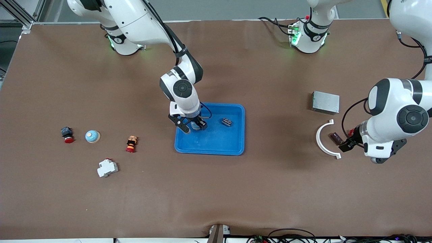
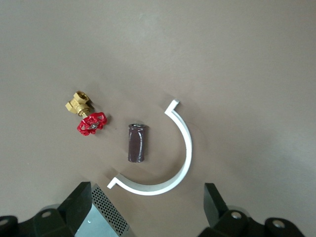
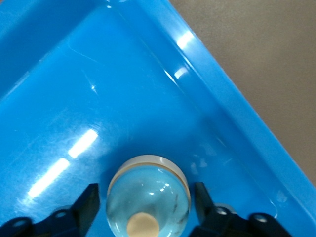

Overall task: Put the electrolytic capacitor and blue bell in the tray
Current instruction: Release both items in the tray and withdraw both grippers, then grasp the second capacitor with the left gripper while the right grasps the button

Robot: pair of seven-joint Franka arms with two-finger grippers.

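A blue bell (image 3: 148, 197) with a tan button sits on the floor of the bright-blue tray (image 1: 216, 143), near the tray's edge toward the right arm's end. My right gripper (image 1: 194, 127) is down in the tray, open. Its fingers (image 3: 89, 200) flank the bell with a thin gap on each side. The electrolytic capacitor (image 2: 137, 142), a dark brown cylinder, lies on the table toward the left arm's end (image 1: 336, 138), inside a white curved bracket (image 2: 168, 177). My left gripper (image 2: 147, 200) hangs open over the bracket beside the capacitor, holding nothing.
A second blue bell (image 1: 92, 136) stands toward the right arm's end, among a red push button (image 1: 67, 134), an orange-and-red switch (image 1: 131, 144) and a white breaker (image 1: 107, 167). A small dark part (image 1: 226, 122) lies in the tray. A grey metal box (image 1: 325, 102) and a brass valve (image 2: 86, 116) lie near the capacitor.
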